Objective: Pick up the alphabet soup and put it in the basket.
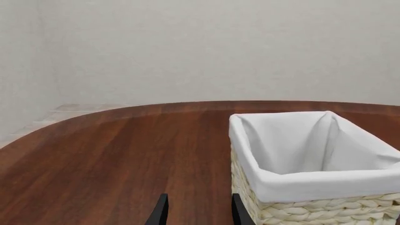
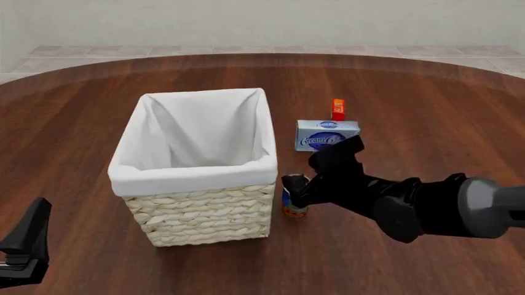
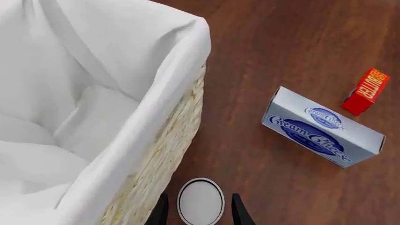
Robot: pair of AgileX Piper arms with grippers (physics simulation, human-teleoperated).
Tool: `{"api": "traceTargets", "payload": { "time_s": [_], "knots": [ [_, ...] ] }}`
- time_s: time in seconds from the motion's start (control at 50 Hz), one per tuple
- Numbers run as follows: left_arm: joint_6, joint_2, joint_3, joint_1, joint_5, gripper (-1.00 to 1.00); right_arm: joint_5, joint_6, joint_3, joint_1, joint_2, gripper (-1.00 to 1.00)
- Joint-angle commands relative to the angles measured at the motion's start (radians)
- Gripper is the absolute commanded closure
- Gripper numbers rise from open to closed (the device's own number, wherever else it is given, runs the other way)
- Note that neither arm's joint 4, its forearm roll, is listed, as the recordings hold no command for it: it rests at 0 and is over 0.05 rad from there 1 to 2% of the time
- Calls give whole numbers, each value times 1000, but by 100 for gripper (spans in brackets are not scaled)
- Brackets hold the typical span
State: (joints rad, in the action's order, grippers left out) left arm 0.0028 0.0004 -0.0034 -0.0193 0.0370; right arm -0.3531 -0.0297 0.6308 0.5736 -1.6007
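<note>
From the left wrist view I see my left gripper [image 1: 196, 211] with its two dark fingers apart and nothing between them, aimed over bare table [image 1: 112, 159], with the basket [image 1: 312, 187] just beside it and seemingly empty. In the front view that left gripper [image 2: 24, 249] sits low at the near left corner, well apart from the work. My right gripper [image 2: 299, 187] reaches in from the right and is down at the alphabet soup [image 2: 293, 200], which stands upright on the table just beside the basket's [image 2: 197, 212] near right corner; the cream cheese box [image 2: 326, 135] and a small orange-red box [image 2: 337, 109] lie farther back. The right wrist view looks straight down on the can's silvery top [image 3: 201, 201] sitting between my fingers [image 3: 161, 208], one on each side; whether they press the can yet or merely flank it, I cannot tell. My worry is the wicker wall [image 3: 168, 154] right beside the near finger: that finger could snag the weave or the cloth rim, and a lift too low would knock the can against the rim and tip it from a light grip.
</note>
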Motion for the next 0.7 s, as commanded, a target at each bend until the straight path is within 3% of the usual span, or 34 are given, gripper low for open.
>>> {"api": "traceTargets", "payload": {
  "time_s": [0.02,0.7],
  "knots": [
    [1,0,0,1,0,-100,-19,-10,-2,6,-18,-100],
    [8,0,0,5,-5,-100,-64,-16,-6,10,-85,-100]
  ]
}}
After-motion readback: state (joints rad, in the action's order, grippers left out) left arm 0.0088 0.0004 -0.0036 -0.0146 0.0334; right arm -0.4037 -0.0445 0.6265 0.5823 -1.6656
